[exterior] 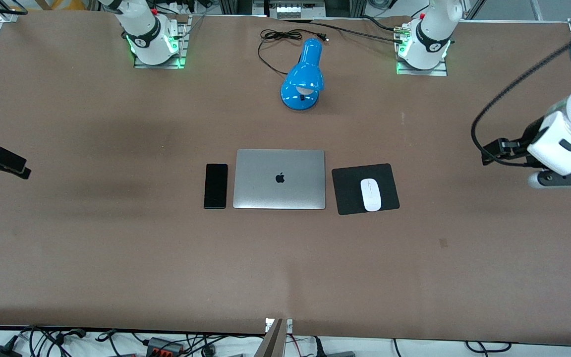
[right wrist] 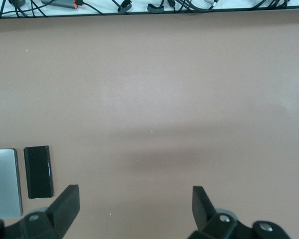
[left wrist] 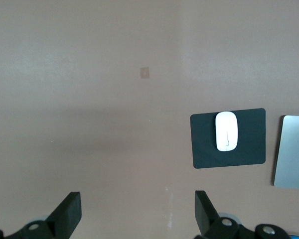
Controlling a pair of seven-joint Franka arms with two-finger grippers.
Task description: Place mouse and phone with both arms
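Both grippers [left wrist: 134, 219] [right wrist: 134, 216] hang open over brown table [exterior: 117, 248].

The left gripper [exterior: 560, 179] sits at the front view's edge, its arm runs past the frame. In its wrist view only the two fingertips [left wrist: 70, 211] show, the rest cut off below. The right gripper [exterior: 3, 166] is barely in at the other edge of the front view, arm out of sight; its wrist view crops the fingers [right wrist: 65, 204] too. The laptop [left wrist: 292, 152] is sliced by the edge in both wrist views. The lamp's [exterior: 304, 74] bulb is mostly tucked under the shade.
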